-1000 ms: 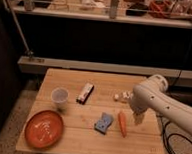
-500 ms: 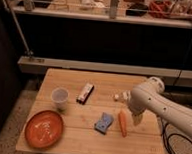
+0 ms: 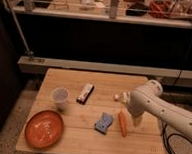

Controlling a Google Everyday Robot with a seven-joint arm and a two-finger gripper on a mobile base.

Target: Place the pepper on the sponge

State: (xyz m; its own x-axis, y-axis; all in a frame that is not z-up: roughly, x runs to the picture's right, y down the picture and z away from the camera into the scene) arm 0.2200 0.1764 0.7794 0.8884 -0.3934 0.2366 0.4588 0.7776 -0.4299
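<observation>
The pepper [image 3: 122,122], slim and orange-red, lies flat on the wooden table [image 3: 89,143] with its point toward the front edge. Just to its left is the sponge [image 3: 104,122], a small blue pad, a narrow gap away from the pepper. My gripper [image 3: 136,121] hangs down from the white arm [image 3: 159,109], right beside the pepper on its right, well above the tabletop. It stands open and holds nothing.
A round orange plate [image 3: 44,128] sits at the front left, with a pale cup [image 3: 59,97] behind it. A dark-and-white box [image 3: 85,93] lies mid-table and a small white object [image 3: 119,97] lies near the arm. A black cable [image 3: 170,143] loops at the right.
The arm's upper part has sunk a little toward the table. The gripper stays beside the pepper; pepper and sponge have not moved.
</observation>
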